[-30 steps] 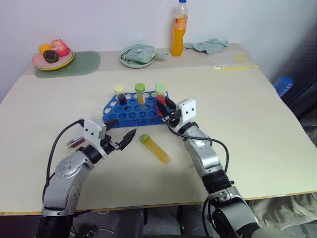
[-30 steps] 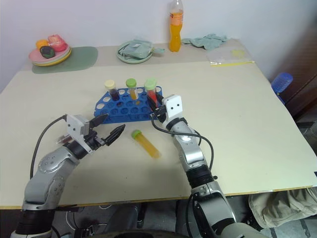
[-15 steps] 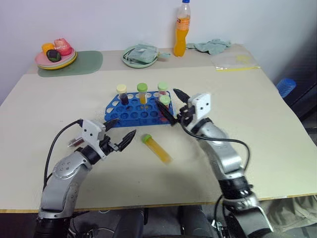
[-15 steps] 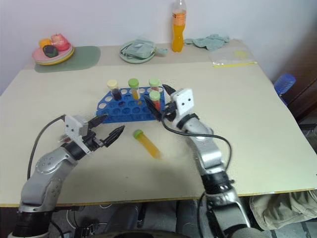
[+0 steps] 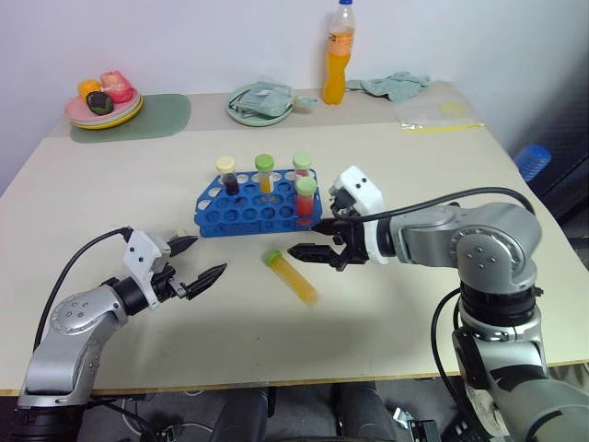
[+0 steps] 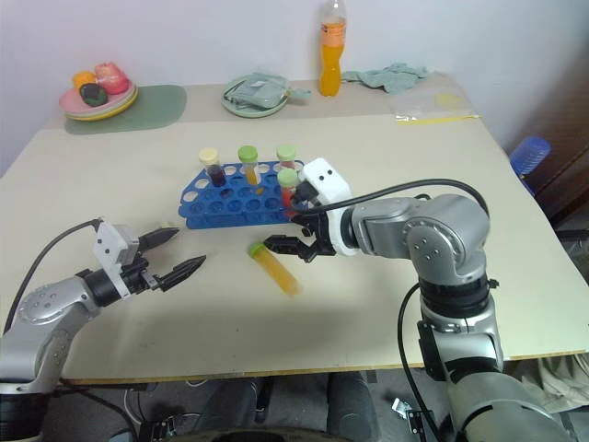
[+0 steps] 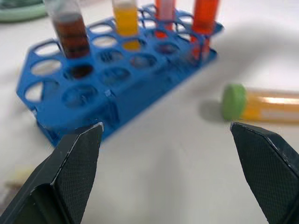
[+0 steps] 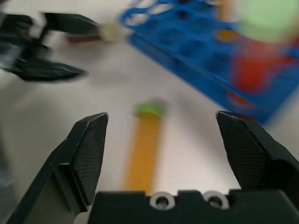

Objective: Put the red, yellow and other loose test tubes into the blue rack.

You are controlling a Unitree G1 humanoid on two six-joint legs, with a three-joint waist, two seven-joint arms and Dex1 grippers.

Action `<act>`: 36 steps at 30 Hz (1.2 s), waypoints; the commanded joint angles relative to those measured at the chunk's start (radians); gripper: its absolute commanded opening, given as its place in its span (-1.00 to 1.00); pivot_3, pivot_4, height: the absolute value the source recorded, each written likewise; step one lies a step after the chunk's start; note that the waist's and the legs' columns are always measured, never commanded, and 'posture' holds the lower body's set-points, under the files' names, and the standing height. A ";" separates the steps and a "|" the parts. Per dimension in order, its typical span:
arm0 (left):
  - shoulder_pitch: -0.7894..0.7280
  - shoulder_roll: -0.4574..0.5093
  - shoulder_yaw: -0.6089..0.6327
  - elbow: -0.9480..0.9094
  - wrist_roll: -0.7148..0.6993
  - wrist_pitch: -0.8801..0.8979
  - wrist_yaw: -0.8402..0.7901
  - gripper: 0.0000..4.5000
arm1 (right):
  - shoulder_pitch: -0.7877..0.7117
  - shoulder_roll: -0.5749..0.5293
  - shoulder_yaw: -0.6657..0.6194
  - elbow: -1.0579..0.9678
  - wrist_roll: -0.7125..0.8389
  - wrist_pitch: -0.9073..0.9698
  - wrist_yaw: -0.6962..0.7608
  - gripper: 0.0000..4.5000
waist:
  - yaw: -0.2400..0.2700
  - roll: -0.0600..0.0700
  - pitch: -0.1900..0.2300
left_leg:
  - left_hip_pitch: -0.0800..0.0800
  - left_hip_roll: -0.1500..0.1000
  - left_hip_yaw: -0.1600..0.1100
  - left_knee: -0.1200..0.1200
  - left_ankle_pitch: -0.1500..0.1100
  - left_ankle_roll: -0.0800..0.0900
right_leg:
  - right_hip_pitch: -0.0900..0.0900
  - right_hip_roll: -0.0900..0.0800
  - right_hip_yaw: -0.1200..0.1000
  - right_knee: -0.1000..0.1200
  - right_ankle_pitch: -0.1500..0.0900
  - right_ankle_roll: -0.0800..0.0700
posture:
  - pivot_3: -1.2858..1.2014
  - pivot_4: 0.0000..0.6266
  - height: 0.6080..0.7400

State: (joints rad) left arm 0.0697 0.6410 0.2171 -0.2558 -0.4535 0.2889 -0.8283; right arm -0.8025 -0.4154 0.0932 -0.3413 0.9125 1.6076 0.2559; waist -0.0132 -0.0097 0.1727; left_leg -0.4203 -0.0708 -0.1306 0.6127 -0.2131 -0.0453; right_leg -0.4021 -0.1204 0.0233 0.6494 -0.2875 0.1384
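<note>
The blue rack (image 5: 248,210) stands mid-table and holds several upright tubes: a dark brown one with a cream cap (image 5: 226,175), a yellow one (image 5: 264,173), a pale pink one (image 5: 302,168) and a red one with a green cap (image 5: 306,198) at its near right corner. A loose yellow tube with a green cap (image 5: 293,276) lies on the table in front of the rack. My right gripper (image 5: 308,238) hangs open just above this tube's capped end, empty. My left gripper (image 5: 201,257) is open and empty, to the left of the tube. A cream-capped tube (image 8: 108,31) lies beside its far finger, mostly hidden.
At the back stand a plate of fruit (image 5: 101,110) on a green mat (image 5: 152,118), a green dish (image 5: 260,103), an orange drink bottle (image 5: 336,55), a green cloth (image 5: 391,85) and a plastic bag (image 5: 440,112). A blue object (image 5: 529,158) sits past the table's right edge.
My right gripper opened, left the red tube standing in the rack and drew back over the loose yellow tube. My left gripper moved left, away from that tube.
</note>
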 commanded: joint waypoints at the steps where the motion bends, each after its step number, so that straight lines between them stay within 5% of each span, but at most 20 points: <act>1: 0.044 0.038 -0.004 -0.065 -0.046 0.017 -0.079 1.00 | -0.100 -0.016 0.122 0.174 0.217 0.007 -0.156 0.81 | -0.004 0.000 0.000 | 0.000 0.000 0.000 0.000 0.000 0.000 | 0.000 0.000 0.000 0.000 0.000 0.000 | 0.03 -0.52 1.00; 12: 0.144 0.011 0.001 -0.130 -0.045 0.011 -0.072 1.00 | -0.264 0.048 0.253 0.572 0.615 0.007 -0.602 0.81 | -0.009 0.001 0.000 | -0.001 0.000 0.000 -0.001 0.000 0.000 | -0.002 0.001 0.000 0.001 0.000 0.000 | 0.03 -0.52 1.00; 18: 0.175 0.007 0.009 -0.137 -0.050 0.002 -0.084 1.00 | -0.279 0.116 0.248 0.675 0.680 0.007 -0.751 0.81 | -0.009 0.001 0.000 | -0.002 0.000 0.000 -0.001 0.000 0.000 | -0.002 0.001 0.000 0.001 0.000 0.000 | 0.03 -0.52 1.00; 21: 0.175 0.008 0.009 -0.130 -0.048 -0.005 -0.093 1.00 | -0.274 0.142 0.238 0.703 0.669 0.007 -0.793 0.44 | -0.011 0.001 0.000 | -0.002 0.000 0.000 -0.001 0.000 0.000 | -0.002 0.001 0.000 0.001 0.000 0.000 | 0.03 -0.52 1.00; 25: 0.178 0.007 0.006 -0.138 -0.049 -0.008 -0.093 1.00 | -0.270 0.156 0.215 0.715 0.673 0.007 -0.831 -0.43 | -0.012 0.001 0.000 | -0.002 0.000 0.000 -0.001 0.000 0.000 | -0.002 0.001 0.000 0.001 0.000 0.000 | 0.03 -0.52 1.00; 27: 0.187 0.006 0.004 -0.153 -0.049 -0.006 -0.088 1.00 | -0.277 0.146 0.206 0.704 0.697 0.007 -0.836 -0.68 | -0.012 0.001 0.000 | -0.002 0.000 0.000 -0.001 0.000 0.000 | -0.002 0.001 0.000 0.001 0.000 0.000 | 0.03 -0.52 1.00; 32: 0.201 0.004 0.010 -0.167 -0.047 -0.002 -0.072 1.00 | -0.230 0.100 0.125 0.467 0.700 -0.025 -0.734 -0.68 | -0.017 0.002 0.001 | -0.003 0.000 0.000 -0.001 0.000 0.000 | -0.003 0.002 0.000 0.001 0.000 0.000 | 0.03 -0.52 1.00; 36: 0.181 -0.029 0.037 -0.181 -0.078 0.024 -0.011 1.00 | -0.072 -0.024 0.180 0.000 0.268 -0.453 -0.314 -0.68 | -0.017 0.001 0.001 | -0.003 0.000 0.000 0.000 -0.001 0.001 | -0.003 0.002 -0.001 0.000 0.000 0.001 | 0.03 -0.52 1.00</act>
State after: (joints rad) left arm 0.2586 0.6192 0.2221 -0.4044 -0.4978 0.3064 -0.8648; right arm -0.8959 -0.4176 0.2614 -0.1965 1.3347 1.3302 -0.2181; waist -0.0305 -0.0084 0.1734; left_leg -0.4242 -0.0713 -0.1298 0.6132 -0.2138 -0.0438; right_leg -0.4052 -0.1185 0.0210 0.6495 -0.2881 0.1396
